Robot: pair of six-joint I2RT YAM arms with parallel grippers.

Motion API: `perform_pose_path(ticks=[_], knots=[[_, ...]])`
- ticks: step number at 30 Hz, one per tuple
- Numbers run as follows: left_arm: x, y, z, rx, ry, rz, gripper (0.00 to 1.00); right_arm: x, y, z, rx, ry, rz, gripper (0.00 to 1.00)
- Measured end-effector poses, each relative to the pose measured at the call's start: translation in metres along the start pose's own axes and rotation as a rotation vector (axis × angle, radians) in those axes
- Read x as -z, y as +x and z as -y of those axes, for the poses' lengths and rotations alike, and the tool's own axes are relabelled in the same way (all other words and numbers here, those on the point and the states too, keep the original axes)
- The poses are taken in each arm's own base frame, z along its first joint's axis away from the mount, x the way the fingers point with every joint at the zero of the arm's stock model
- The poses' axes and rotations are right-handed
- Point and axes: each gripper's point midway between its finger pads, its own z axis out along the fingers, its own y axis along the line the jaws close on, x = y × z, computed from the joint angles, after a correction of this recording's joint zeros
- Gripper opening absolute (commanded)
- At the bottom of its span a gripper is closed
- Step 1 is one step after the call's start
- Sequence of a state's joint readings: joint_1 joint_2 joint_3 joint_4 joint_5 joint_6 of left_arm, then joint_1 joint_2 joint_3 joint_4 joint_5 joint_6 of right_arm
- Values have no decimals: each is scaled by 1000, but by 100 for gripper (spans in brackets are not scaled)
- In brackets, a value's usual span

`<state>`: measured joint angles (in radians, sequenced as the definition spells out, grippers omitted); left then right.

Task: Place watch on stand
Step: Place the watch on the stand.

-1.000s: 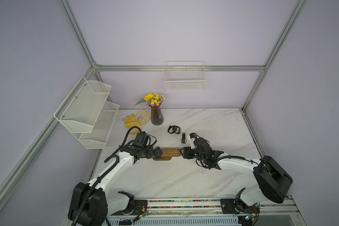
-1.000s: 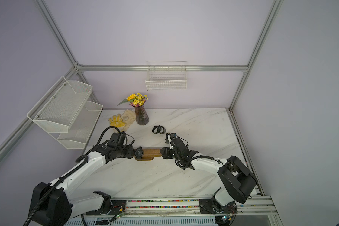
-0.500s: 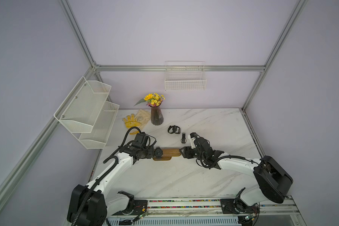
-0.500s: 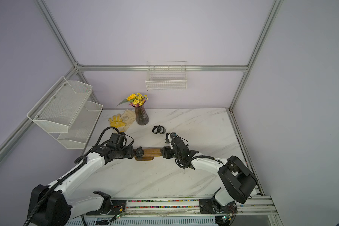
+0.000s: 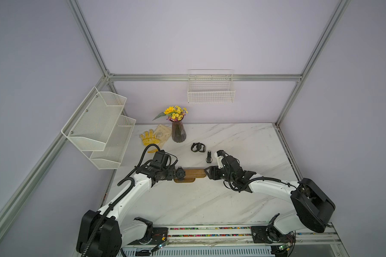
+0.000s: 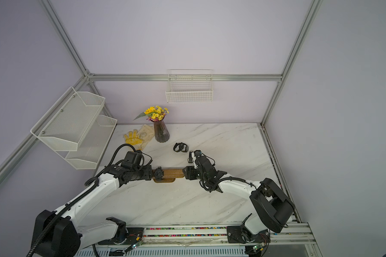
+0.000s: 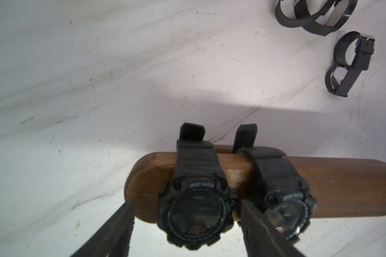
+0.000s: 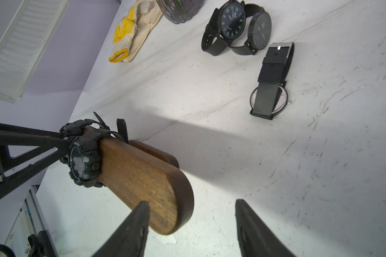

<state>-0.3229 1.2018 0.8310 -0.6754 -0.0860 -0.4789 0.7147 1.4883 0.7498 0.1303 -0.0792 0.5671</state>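
The watch (image 7: 196, 211) is strapped round the stand (image 7: 343, 189), close to the end nearest the left arm. Its bezel reads "SPORT WATCH". A second watch (image 7: 290, 207) of the same kind is strapped just beside it, further along the bar, and the same words show partly on its bezel. In both top views the stand (image 5: 194, 173) stands upright on the table (image 5: 232, 200), between the two arms.

The left gripper (image 7: 186, 203) is released, with a finger on either side of the watch. One finger stands clear of the case, with table showing between them. The other sits between the two watches, and I cannot tell whether it touches.

The right gripper (image 8: 191, 201) is also released and straddles the stand's other rounded end. One finger overlaps the bar's edge; the other stands apart from it.

Further back lie three loose watches. Two have linked bands: one dial (image 8: 232, 24) carries numerals, with 11, 12 and 1 readable, and the other (image 8: 260, 29) is plain. The third (image 8: 270, 89) lies face down with its strap buckled.

A yellow and cream glove (image 8: 129, 33) and a vase (image 5: 178, 133) of yellow flowers stand at the back.
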Motion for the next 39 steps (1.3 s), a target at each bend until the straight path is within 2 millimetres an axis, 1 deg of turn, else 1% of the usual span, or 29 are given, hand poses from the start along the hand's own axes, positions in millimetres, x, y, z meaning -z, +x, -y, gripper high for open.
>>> perform_pose_path(ticks=[3,9,13,19,25,33,39], knots=[[-4,1,-1,0,-7,-11,73,0,0,0,0,-1,-1,64],[-5,0,1,1,0,-8,67,0,2,-2,3,-13,-11,64],[-5,0,3,3,13,-9,66,-3,5,-3,5,-22,-28,63],[-1,0,11,14,62,-11,65,-9,9,-4,4,-30,-50,61],[9,-5,16,23,97,21,65,-9,8,-6,4,-37,-54,62],[11,-7,14,32,89,35,65,-9,4,-9,6,-45,-47,61],[12,-7,10,33,70,38,69,-8,4,-8,9,-36,-44,62]])
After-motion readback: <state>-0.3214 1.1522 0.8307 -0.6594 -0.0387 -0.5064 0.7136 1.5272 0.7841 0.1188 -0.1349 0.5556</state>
